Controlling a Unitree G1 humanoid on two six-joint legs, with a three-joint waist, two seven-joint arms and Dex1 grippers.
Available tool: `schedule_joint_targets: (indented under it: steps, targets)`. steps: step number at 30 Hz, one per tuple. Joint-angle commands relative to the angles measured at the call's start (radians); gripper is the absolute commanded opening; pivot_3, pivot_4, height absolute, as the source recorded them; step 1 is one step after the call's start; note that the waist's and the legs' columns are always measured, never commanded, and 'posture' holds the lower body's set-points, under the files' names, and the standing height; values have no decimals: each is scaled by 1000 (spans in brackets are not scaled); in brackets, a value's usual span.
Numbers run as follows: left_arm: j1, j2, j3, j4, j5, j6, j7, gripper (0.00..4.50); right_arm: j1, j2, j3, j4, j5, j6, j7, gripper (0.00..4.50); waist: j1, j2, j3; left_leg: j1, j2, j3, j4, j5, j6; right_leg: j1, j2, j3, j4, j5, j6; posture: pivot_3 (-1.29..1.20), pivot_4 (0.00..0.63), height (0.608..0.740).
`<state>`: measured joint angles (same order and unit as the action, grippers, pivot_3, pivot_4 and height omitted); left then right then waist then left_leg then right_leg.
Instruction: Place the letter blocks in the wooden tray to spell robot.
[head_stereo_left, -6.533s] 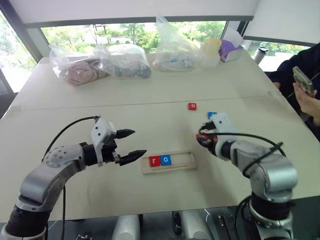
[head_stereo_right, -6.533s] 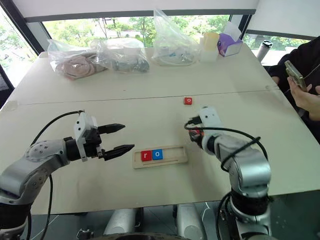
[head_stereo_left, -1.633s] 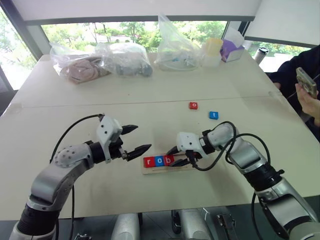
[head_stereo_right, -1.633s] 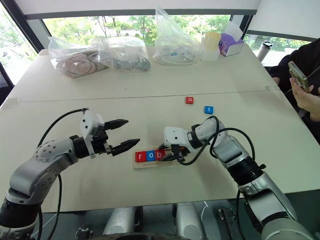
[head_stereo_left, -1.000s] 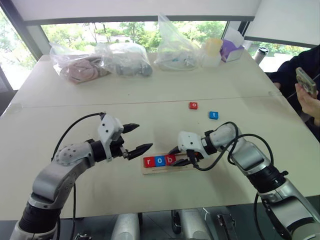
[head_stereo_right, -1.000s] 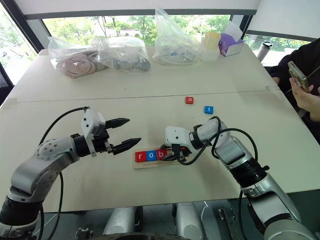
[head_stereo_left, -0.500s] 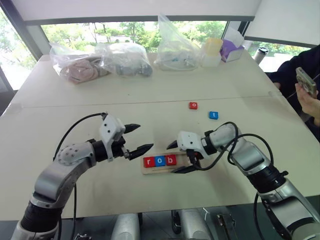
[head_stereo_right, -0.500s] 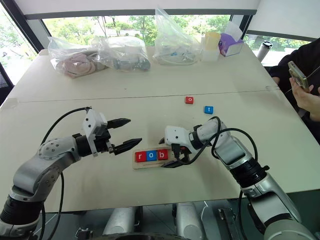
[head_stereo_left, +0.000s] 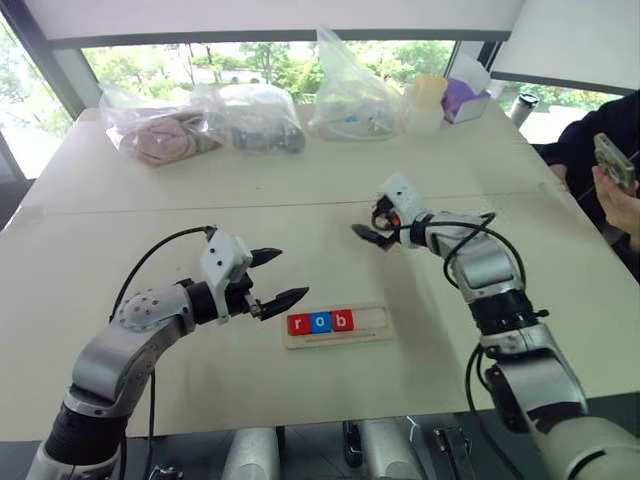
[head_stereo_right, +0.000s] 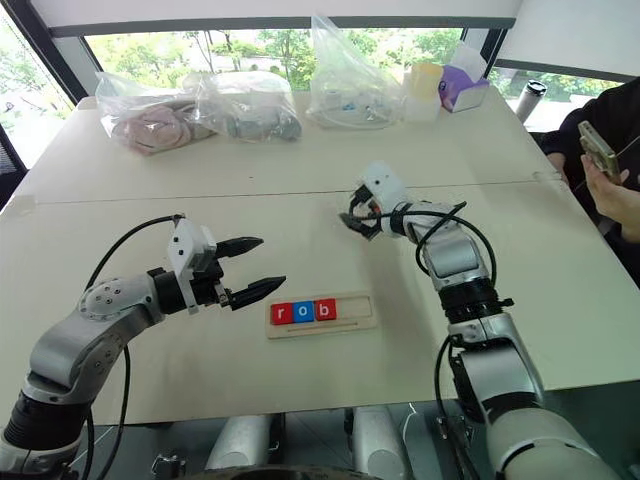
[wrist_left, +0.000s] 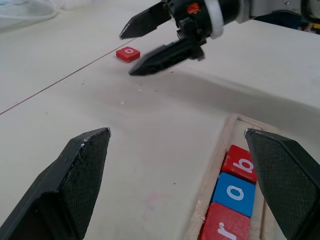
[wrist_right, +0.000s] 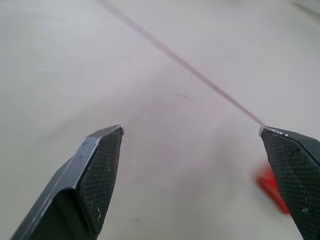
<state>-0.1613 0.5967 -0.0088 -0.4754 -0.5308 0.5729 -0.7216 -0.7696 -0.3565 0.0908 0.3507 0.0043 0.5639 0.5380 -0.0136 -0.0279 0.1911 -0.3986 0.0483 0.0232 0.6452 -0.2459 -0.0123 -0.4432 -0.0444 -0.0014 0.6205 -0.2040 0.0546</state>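
1. The right gripper (head_stereo_right: 357, 222) is spread and empty; the red tile (wrist_left: 128, 53) lies just beyond its tips.
2. Straddle it squarely, probably lowering first.
3. The tray (head_stereo_left: 374, 322) sits well behind it; the left gripper (head_stereo_left: 268, 279) is spread and idle.

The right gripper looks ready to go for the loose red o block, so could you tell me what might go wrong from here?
The right gripper, open, hovers by the red o block; the flat tile could slide instead of being pinched. The wooden tray holds r, o, b with the free slots just beside the b block, so a sloppy placement could knock it. The open left gripper sits near the tray's other end and might crowd the approach.
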Motion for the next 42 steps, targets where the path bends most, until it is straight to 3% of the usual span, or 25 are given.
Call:
schedule_joint_targets:
  steps: [1,7,15,18,21,23,26,31,36,38,42]
  targets:
    - [-14,-2,6,-26,-3,-16,-5,4500,-60,54,-94,90,6,18,-172,4414,-1,0,0,0,0,0,0,0,0,0,0,0,0,0,0,0,150,740]
    - [-21,6,14,-32,-16,-9,-17,4500,-140,125,-173,279,33,-18,-319,4414,-6,0,0,0,0,0,0,0,0,0,1,0,0,1,1,0,150,740]
    - [-23,7,17,-29,-7,-11,-15,4500,-222,168,-190,464,33,-75,-378,4414,-7,0,0,0,0,-1,0,0,0,0,1,0,0,1,1,0,150,740]
    - [-22,6,17,-29,-5,-12,-12,4500,-224,178,-187,471,34,-63,-389,3569,-7,1,0,0,0,-1,0,0,0,0,1,0,0,1,1,0,150,740]
    - [-21,4,15,-30,-2,-14,-9,4500,-214,186,-193,452,40,-37,-397,2012,-7,1,0,0,0,-1,0,0,0,0,1,0,0,1,1,0,150,740]
    - [-20,0,11,-29,0,-16,-5,4500,-204,189,-197,430,48,-13,-406,1203,-4,1,0,0,0,-1,0,0,0,0,1,0,0,1,1,0,150,740]
    - [-15,-5,0,-31,4,-19,-3,4500,-157,182,-175,295,52,82,-394,1228,-4,1,0,-1,0,-1,0,0,0,0,1,0,0,1,1,0,150,740]
    - [-10,-10,-6,-34,2,-21,-5,4500,62,83,-139,-350,106,465,-316,1228,4,3,0,-5,0,-3,0,0,0,-2,1,-1,0,0,2,0,150,740]
    - [6,-4,-8,-36,-4,-26,-18,4500,260,-17,-234,-841,210,899,-264,1228,0,3,0,-8,0,-3,0,0,0,-6,0,-1,0,0,2,0,150,740]
    - [6,0,-8,-27,-5,-29,-30,4500,340,-38,-271,-972,232,1017,-254,1228,0,3,0,-7,0,-3,0,0,0,-5,1,-1,0,0,2,0,150,740]
    - [-17,-1,-19,-2,0,-32,-52,4500,499,4,-316,-1110,266,1051,-277,1228,-3,4,0,-7,1,-3,1,0,0,-6,1,-2,0,-2,4,0,150,740]
